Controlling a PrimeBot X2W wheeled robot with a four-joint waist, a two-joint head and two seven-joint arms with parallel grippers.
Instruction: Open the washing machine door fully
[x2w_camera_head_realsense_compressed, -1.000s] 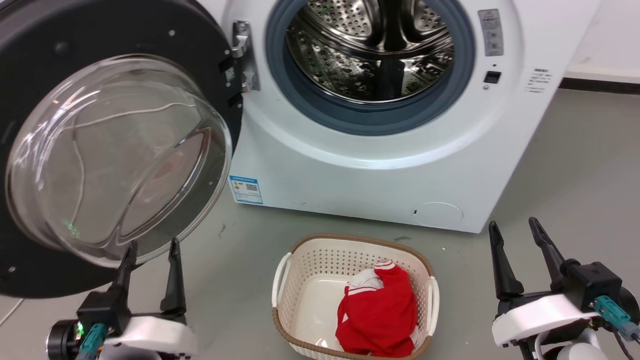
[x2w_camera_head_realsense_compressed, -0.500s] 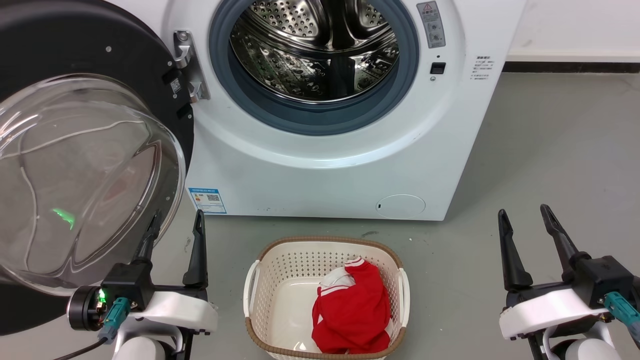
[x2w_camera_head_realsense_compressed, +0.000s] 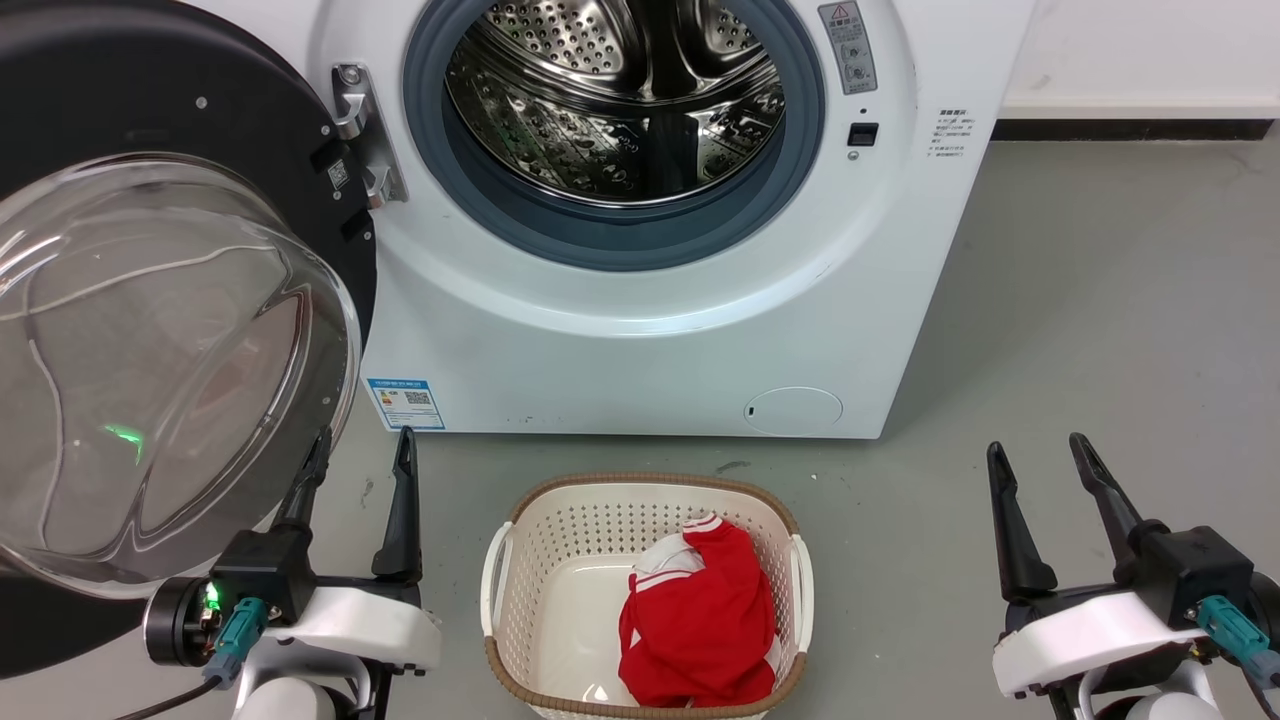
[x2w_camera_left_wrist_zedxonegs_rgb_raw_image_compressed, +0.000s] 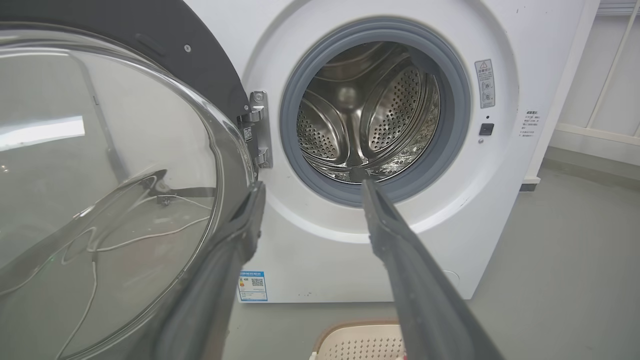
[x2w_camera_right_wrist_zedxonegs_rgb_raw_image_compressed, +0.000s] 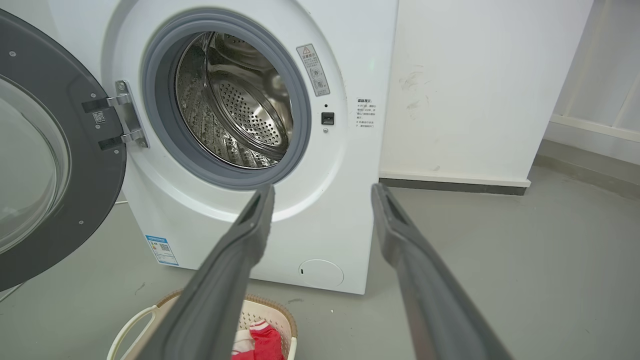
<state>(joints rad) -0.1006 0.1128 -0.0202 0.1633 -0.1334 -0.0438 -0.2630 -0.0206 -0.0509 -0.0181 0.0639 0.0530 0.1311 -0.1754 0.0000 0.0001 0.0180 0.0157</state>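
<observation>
The washing machine door (x2w_camera_head_realsense_compressed: 150, 330), a black disc with a clear domed glass centre, stands swung wide open to the left of the white machine (x2w_camera_head_realsense_compressed: 650, 340), hanging on its metal hinge (x2w_camera_head_realsense_compressed: 360, 140). The steel drum (x2w_camera_head_realsense_compressed: 610, 100) lies exposed. My left gripper (x2w_camera_head_realsense_compressed: 362, 450) is open just below the glass dome's lower right edge, holding nothing. In the left wrist view the door (x2w_camera_left_wrist_zedxonegs_rgb_raw_image_compressed: 100, 175) is at the left, with my left gripper (x2w_camera_left_wrist_zedxonegs_rgb_raw_image_compressed: 311, 190) open beside it. My right gripper (x2w_camera_head_realsense_compressed: 1035, 450) is open at the lower right, well away from the machine. The right wrist view shows the door (x2w_camera_right_wrist_zedxonegs_rgb_raw_image_compressed: 45, 165) open and my right gripper (x2w_camera_right_wrist_zedxonegs_rgb_raw_image_compressed: 322, 192) empty.
A white laundry basket (x2w_camera_head_realsense_compressed: 560, 560) holding a red and white garment (x2w_camera_head_realsense_compressed: 700, 620) sits on the grey floor in front of the machine, between my arms. A small round white flap (x2w_camera_head_realsense_compressed: 795, 410) is low on the machine's front. A white wall (x2w_camera_right_wrist_zedxonegs_rgb_raw_image_compressed: 480, 85) stands right of the machine.
The whole head view has shifted, so the machine and basket sit further left: the camera moved. Both grippers stay open and empty. The door looks equally wide open.
</observation>
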